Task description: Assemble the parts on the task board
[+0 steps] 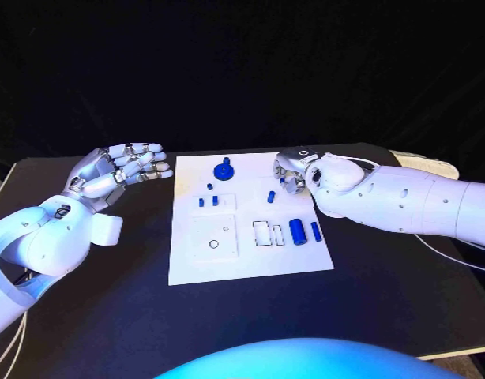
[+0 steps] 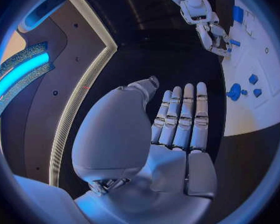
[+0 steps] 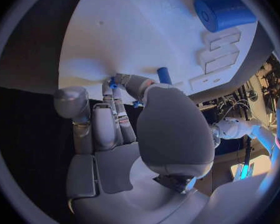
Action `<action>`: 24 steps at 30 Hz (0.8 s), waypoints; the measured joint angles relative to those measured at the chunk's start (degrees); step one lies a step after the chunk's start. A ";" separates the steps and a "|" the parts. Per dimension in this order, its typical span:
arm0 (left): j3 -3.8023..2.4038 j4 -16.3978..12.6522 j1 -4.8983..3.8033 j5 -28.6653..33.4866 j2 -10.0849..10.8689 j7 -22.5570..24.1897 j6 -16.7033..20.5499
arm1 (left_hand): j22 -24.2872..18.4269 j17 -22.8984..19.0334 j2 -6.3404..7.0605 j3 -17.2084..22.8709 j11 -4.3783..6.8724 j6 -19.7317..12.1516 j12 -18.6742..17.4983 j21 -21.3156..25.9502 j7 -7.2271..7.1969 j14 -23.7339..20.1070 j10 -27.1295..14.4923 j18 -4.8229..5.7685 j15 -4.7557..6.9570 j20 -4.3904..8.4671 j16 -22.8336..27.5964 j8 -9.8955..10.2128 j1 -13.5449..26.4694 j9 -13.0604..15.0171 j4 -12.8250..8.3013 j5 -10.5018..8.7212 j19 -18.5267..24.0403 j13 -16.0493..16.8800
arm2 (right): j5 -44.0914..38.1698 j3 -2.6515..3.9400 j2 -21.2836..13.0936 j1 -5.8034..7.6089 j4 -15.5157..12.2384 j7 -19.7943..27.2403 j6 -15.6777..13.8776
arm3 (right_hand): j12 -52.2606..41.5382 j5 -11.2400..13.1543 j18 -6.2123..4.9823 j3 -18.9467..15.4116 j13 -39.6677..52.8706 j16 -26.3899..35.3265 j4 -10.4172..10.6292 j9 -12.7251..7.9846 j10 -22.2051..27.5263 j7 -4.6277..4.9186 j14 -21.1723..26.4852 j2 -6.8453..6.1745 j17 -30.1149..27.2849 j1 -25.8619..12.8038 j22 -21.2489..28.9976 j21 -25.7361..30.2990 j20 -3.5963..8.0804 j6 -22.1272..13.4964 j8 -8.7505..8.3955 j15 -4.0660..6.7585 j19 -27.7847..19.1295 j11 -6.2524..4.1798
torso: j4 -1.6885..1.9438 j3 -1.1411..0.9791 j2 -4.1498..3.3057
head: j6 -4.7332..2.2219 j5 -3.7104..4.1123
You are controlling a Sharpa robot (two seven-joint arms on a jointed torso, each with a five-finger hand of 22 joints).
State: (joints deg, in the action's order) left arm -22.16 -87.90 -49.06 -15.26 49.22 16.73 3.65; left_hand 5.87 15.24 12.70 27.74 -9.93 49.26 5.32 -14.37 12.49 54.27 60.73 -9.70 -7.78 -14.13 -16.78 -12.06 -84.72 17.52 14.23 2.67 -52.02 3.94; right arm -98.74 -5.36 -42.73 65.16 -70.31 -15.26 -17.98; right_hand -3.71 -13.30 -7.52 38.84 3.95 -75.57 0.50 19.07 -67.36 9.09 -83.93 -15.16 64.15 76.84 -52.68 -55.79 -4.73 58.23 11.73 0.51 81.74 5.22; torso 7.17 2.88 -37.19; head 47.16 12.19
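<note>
Black, matte table (image 1: 106, 316) under a dark backdrop, with the flat white task board (image 1: 250, 260) lying in its middle. On the board lie small glossy blue parts: a round knobbed piece (image 1: 223, 168) near the far edge, a fat cylinder (image 1: 298, 231) beside a thinner peg (image 1: 315, 230), and a few tiny pegs, one of them (image 1: 271, 197) near the right hand. Shallow rectangular recesses (image 1: 268, 234) are cut into the plate next to the cylinder; a raised square block with a round hole (image 1: 213, 239) sits on its near left part.

Left hand (image 1: 123, 167), silver and segmented, hovers off the board's left edge with fingers straight, close together and holding nothing. Right hand (image 1: 296, 172) reaches over the board's far right corner, fingers bent down to the plate; whether they hold anything I cannot tell.
</note>
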 measured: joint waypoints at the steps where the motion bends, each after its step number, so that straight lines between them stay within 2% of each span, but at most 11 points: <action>1: 0.00 0.01 0.00 0.00 0.00 -0.01 0.00 | 0.00 0.00 0.00 0.00 0.00 0.00 0.00 0.00 0.00 0.00 0.00 0.00 0.00 0.00 0.00 0.00 0.00 0.00 0.00 0.00 0.00 0.00 | 0.04 0.00 0.00 0.00 -0.04 0.02 0.00 | 0.00 0.00 0.00 0.00 0.00 0.00 0.00 0.00 -0.01 0.00 0.00 0.00 0.02 0.00 -0.02 0.00 0.00 0.00 0.00 0.00 0.00 -0.01 | 0.00 0.00 0.00 | 0.01 -0.02; 10: 0.00 0.21 0.05 -0.01 -0.03 -0.07 -0.01 | -0.09 0.05 0.00 0.00 0.00 0.00 0.00 0.00 0.00 0.00 0.00 0.01 0.00 -0.21 0.00 0.00 0.00 0.00 0.00 0.00 -0.21 0.00 | 0.55 0.05 -0.07 0.05 -0.11 0.14 -0.04 | -0.38 0.00 0.00 0.00 0.25 -0.23 0.00 0.34 -1.53 -0.40 0.00 0.01 0.19 0.01 -1.20 -1.07 0.00 0.83 0.25 0.00 0.00 -0.52 | -0.02 0.03 -0.05 | 0.18 -0.12; 14: 0.00 0.28 0.07 -0.02 -0.04 -0.10 -0.01 | -0.09 0.05 0.00 0.00 0.00 0.00 0.00 0.00 0.00 0.00 0.00 0.00 0.00 -0.21 0.00 0.00 0.00 0.01 0.00 0.00 -0.21 0.00 | 0.66 0.05 -0.08 0.06 -0.14 0.14 -0.06 | -0.74 0.02 0.00 0.00 0.53 -0.46 0.00 0.69 -2.54 -0.77 0.00 0.63 0.12 0.63 -2.64 -2.47 0.33 1.83 0.84 0.00 0.33 -0.78 | -0.02 0.05 -0.05 | 0.31 -0.14; 16: 0.00 0.31 0.08 -0.02 -0.04 -0.12 -0.01 | -0.09 0.05 0.00 0.00 0.00 0.00 0.00 0.00 0.00 0.00 0.00 0.00 0.00 -0.21 0.00 0.00 0.00 0.01 0.00 0.00 -0.21 0.00 | 0.66 0.05 -0.08 0.06 -0.15 0.14 -0.07 | -0.98 0.03 -0.01 -0.01 0.64 -0.55 -0.01 0.93 -2.90 -1.12 -0.21 1.01 0.12 1.01 -3.44 -3.13 0.54 2.18 1.29 0.21 0.54 -0.60 | -0.02 0.05 -0.05 | 0.38 -0.14; 24: 0.00 0.37 0.10 -0.03 -0.04 -0.19 -0.02 | -0.09 0.04 0.00 0.00 0.00 0.00 0.00 0.00 0.00 0.00 0.00 0.00 0.00 -0.21 0.00 0.00 0.00 0.01 0.00 0.00 -0.21 0.00 | 0.42 0.03 -0.05 0.02 -0.07 0.02 -0.14 | -1.11 -0.16 0.00 -0.01 0.68 -0.55 0.00 0.98 -2.93 -1.12 -0.22 1.45 0.12 1.45 -3.62 -3.12 0.54 2.18 1.33 0.22 0.54 -0.57 | -0.02 0.04 -0.04 | 0.45 -0.10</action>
State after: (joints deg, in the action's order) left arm -22.16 -87.53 -48.96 -15.29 49.17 16.54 3.63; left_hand 5.79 15.29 12.70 27.74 -9.92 49.25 5.32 -14.37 12.48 54.27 60.73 -9.69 -7.79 -14.34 -16.78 -12.07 -84.72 17.53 14.23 2.67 -52.23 3.93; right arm -98.31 -5.33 -42.78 65.18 -70.37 -15.24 -18.13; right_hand -4.82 -13.46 -7.53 38.82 4.63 -76.12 0.49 20.05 -70.29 7.97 -84.14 -13.72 64.27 78.28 -56.30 -58.91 -4.20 60.41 13.06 0.73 82.28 4.65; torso 7.15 2.92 -37.23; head 47.61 12.10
